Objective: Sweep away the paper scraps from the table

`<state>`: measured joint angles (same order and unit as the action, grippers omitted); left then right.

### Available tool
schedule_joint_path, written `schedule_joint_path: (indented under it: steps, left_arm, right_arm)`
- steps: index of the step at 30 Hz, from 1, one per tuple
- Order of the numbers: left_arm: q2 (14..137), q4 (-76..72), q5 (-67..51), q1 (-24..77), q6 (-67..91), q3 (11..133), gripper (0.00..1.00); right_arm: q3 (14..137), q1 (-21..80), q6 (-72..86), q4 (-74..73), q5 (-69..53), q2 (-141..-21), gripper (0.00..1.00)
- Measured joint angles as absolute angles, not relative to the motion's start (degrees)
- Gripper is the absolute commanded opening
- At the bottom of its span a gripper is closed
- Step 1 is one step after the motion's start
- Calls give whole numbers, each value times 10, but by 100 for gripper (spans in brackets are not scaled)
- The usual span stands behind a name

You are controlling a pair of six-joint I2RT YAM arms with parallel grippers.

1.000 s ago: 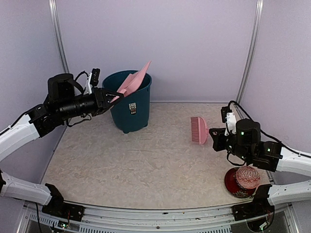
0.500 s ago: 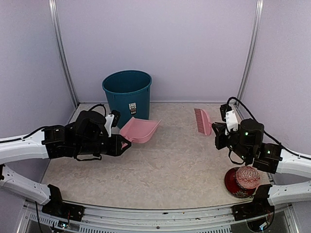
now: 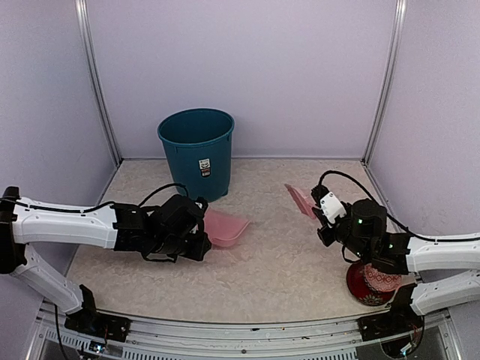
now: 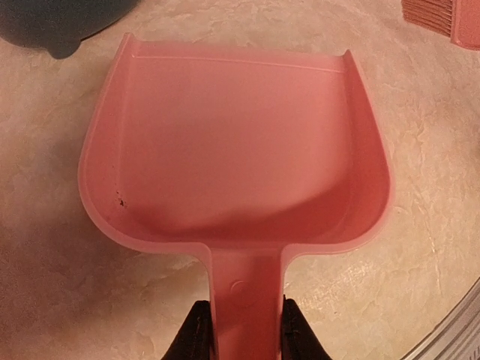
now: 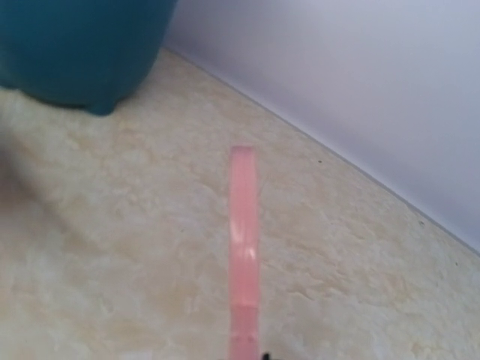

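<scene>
The left arm reaches low across the left half of the beige marbled tabletop (image 3: pixel 285 277). The left gripper (image 4: pixel 246 331) is clamped on the handle of a pink dustpan (image 3: pixel 227 226), one black finger pressed against each side of the handle. The dustpan sits left of the middle of the tabletop with its open mouth pointing right, away from the gripper. It is level and very low, but the views do not show whether its lip touches the surface. The left wrist view looks straight into the pan. Behind the dustpan, a teal bin (image 3: pixel 196 154) stands upright near the back edge, left of centre and apart from the pan. Right of centre, a pink brush (image 3: pixel 300 199) is held above the tabletop and tilted, its far end aimed at the back edge. The right gripper (image 3: pixel 319 217) is closed tight on its handle. In the right wrist view the brush shows edge-on as a narrow pink strip running away from the fingers. In the front right corner, a red patterned ball (image 3: pixel 384 277) rests on a dark red dish (image 3: pixel 355 289), partly hidden by the right arm. The views do not show where the paper scraps are.
</scene>
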<state>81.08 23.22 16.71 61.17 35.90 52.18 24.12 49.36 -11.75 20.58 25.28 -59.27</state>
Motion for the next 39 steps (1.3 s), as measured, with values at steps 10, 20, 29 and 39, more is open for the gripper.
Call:
schedule_joint_path:
  steps: [10,20,29,39]
  left_arm:
    - [899,230,172,612,360,552,0]
    - [946,209,164,591,359,568,0]
    - [975,186,152,577,359,568,32]
    - [967,183,150,576,360,568,80]
  right_arm:
    - [253,493,-186,255,215,-718,0]
    - [296,501,-234,274,177,-792,0]
    - [314,548,-284,298,193,-857,0]
    - [317,585,-317,344,219,-899,8]
